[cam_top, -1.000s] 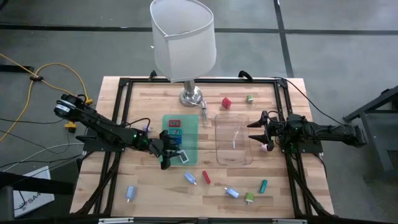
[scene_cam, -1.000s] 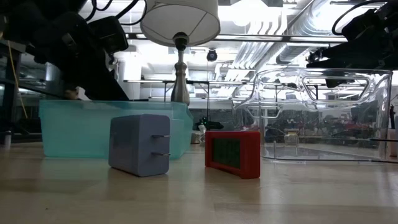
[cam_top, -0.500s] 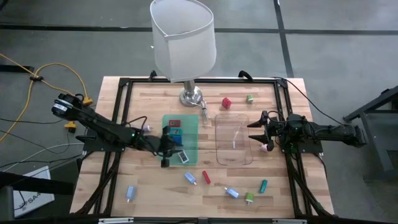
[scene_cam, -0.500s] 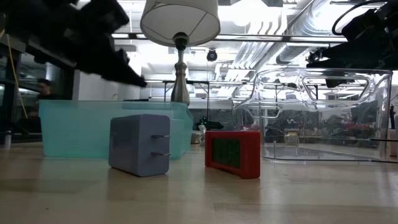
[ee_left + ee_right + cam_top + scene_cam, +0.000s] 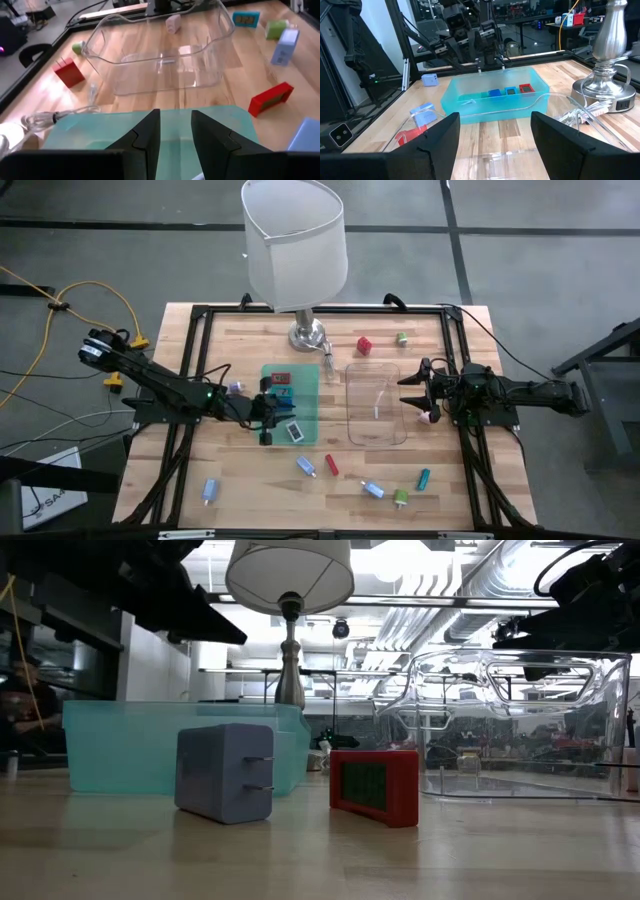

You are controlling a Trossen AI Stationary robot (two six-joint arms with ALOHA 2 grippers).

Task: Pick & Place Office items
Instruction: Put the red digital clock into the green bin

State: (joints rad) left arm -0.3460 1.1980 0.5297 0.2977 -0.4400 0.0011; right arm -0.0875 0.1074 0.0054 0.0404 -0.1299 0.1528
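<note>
Left hand [image 5: 268, 412] over the teal bin's [image 5: 305, 418] near edge, fingers narrowly parted, gripping nothing. Right hand [image 5: 408, 392] half open beside the clear tray [image 5: 352, 430]. Office items partly inside the bin, others strewn on the bench [image 5: 240, 480], red one [image 5: 331, 466] included.

A white-shaded lamp [image 5: 295, 242] stands on a wooden worktop [image 5: 230, 480] above grey floor [image 5: 560, 240]; ceiling ducts [image 5: 430, 610] gleam under bright lights.

Left end effector [image 5: 270, 413] narrowly parted, empty; right end effector [image 5: 408, 393] half open.
</note>
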